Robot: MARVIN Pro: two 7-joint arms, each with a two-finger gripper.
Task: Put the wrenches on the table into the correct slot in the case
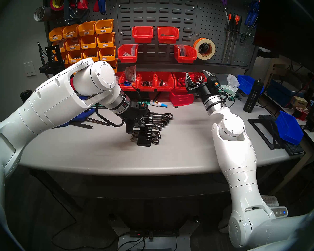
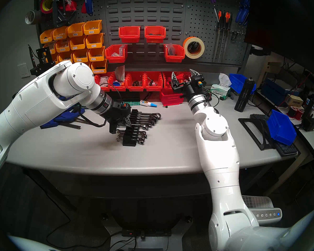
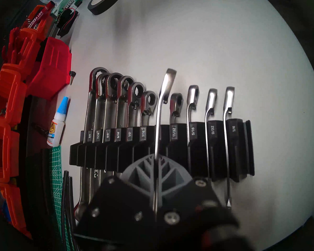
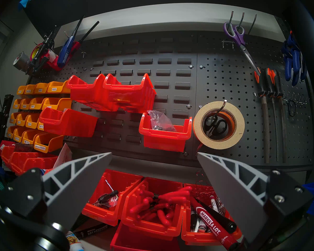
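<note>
Left pincer (image 3: 157, 165)-clamped wrench (image 3: 159, 122), ring end away, across case (image 3: 181, 136).

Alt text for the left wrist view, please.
The left gripper is shut on a chrome wrench, held over the unlabelled slot between 7/16 and 11/32 in the black case, whose other slots hold wrenches.

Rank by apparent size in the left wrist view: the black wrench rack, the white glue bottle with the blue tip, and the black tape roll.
1. Black wrench rack
2. White glue bottle with blue tip
3. Black tape roll, though partly cut off and farther away, so unsure.
</note>
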